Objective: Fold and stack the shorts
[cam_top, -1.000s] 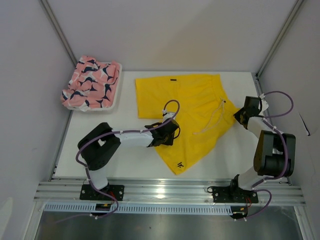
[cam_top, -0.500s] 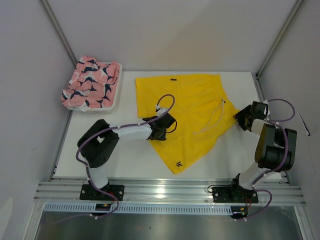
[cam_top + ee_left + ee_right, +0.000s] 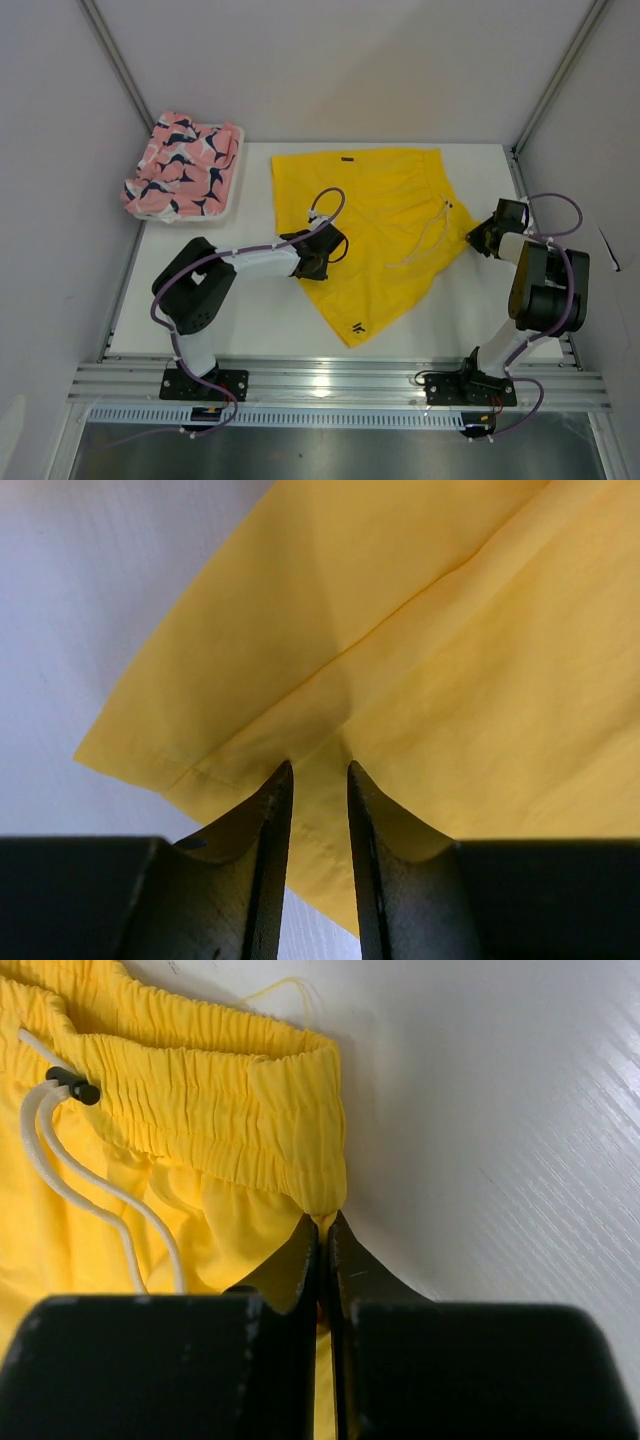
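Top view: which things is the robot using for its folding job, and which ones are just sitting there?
For the job:
- yellow shorts, spread out flat
- pink shorts, bunched up at the back left
- left gripper and right gripper, each at an edge of the yellow shorts

Just sitting there:
- white basket, under the pink shorts
- table

yellow shorts point(image 3: 380, 225) spread flat, pink shorts point(image 3: 183, 165) crumpled

Overhead camera looks down at the table point(image 3: 450, 310); both wrist cameras sit close over yellow shorts point(image 3: 380, 200)
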